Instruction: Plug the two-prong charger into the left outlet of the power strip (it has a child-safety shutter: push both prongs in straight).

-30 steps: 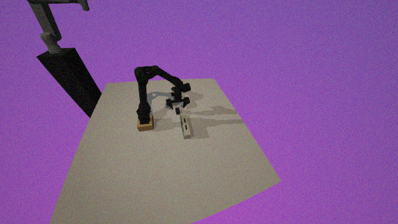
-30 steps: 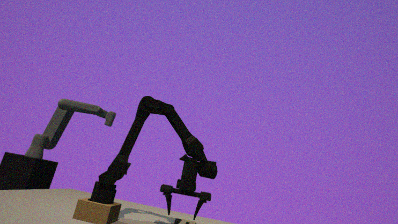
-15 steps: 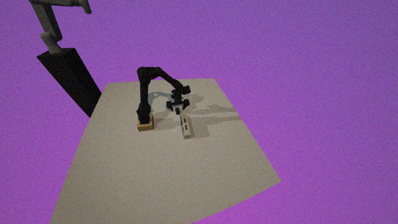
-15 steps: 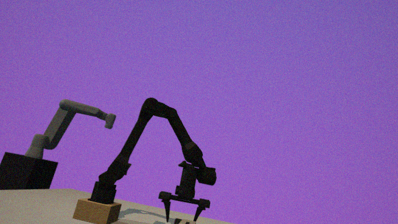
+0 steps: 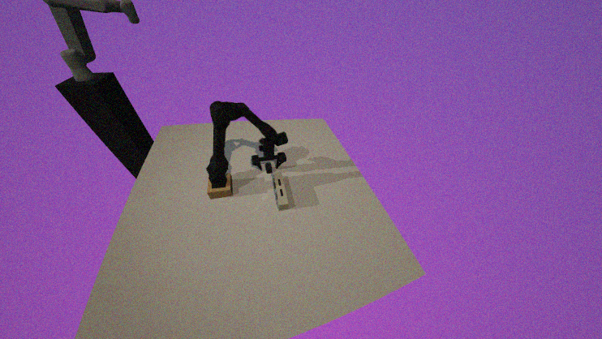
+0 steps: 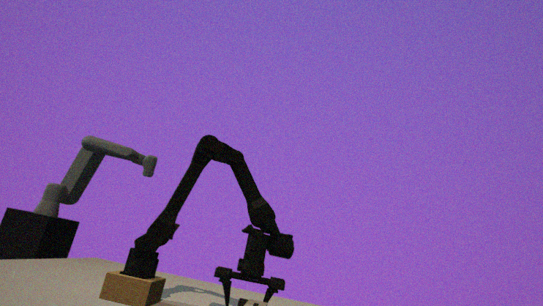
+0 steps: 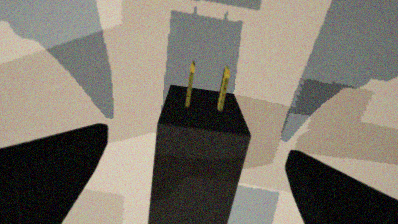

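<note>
The dark two-prong charger (image 5: pixel 268 168) (image 7: pixel 197 175) is between the spread fingers of my gripper (image 5: pixel 269 165) (image 6: pixel 246 302) (image 7: pixel 199 146). In the wrist view, background shows between the charger and each fingertip, so the gripper is open and not gripping it. The charger's two brass prongs (image 7: pixel 190 85) point toward the top of the wrist view. The pale power strip (image 5: pixel 282 201) lies just beside the charger in the top view, with two dark outlet slots visible on its top. The lower fingertips are cut off in the exterior view.
The arm's wooden base block (image 5: pixel 219 191) (image 6: pixel 126 288) stands left of the strip on the tabletop (image 5: pixel 235 260). A grey second arm (image 5: pixel 69 33) (image 6: pixel 75 173) stands on a black pedestal (image 5: pixel 107 113) (image 6: pixel 26 237) beyond the table. Shadows cross the table around the charger.
</note>
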`<control>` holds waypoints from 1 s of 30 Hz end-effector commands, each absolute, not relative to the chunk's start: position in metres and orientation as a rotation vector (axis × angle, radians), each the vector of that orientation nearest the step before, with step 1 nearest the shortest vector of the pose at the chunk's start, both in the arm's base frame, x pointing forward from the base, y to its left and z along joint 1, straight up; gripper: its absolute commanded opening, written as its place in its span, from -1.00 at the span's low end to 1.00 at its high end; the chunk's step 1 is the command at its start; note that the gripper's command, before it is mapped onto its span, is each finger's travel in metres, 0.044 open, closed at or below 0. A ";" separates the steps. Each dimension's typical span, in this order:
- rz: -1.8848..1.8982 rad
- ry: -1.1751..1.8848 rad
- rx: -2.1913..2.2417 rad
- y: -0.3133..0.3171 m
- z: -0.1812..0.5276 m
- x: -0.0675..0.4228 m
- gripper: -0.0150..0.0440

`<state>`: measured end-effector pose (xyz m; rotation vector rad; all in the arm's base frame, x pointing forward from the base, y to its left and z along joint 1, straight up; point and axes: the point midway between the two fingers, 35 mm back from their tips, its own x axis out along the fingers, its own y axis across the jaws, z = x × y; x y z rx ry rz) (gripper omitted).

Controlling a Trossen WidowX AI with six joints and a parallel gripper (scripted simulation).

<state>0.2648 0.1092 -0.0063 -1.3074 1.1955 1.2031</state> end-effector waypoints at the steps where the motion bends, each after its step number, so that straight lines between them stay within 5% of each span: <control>1: 1.203 1.195 -1.307 0.109 -0.006 0.265 0.73; 9: 1.203 1.195 -1.307 0.109 -0.006 0.265 0.02; 17: 1.203 1.195 -1.307 0.109 -0.006 0.265 -0.16; 21: 1.203 1.196 -1.308 0.109 0.002 0.265 -0.49; 30: 1.207 1.202 -1.311 0.105 0.043 0.261 -0.49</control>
